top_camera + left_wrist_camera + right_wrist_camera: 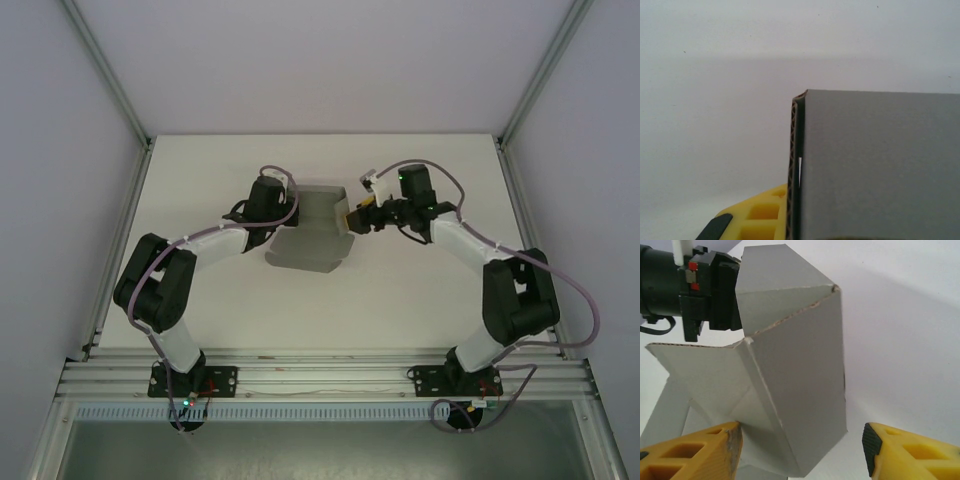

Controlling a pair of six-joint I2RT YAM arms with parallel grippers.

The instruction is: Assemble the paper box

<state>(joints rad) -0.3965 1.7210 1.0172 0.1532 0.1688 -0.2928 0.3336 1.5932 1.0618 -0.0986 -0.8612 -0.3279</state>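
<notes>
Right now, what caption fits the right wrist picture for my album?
Half-folded grey paper box between the right arm's open yellow jaws, the left arm beyond.

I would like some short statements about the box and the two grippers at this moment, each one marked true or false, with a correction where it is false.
1. The paper box is grey cardboard. True.
2. It is a finished, closed box. False: it is open, with flaps only partly folded up.
3. In the top view it lies between the left gripper and the right gripper. True.
4. The right gripper's jaws are shut tight. False: they stand apart, with cardboard between them.
</notes>
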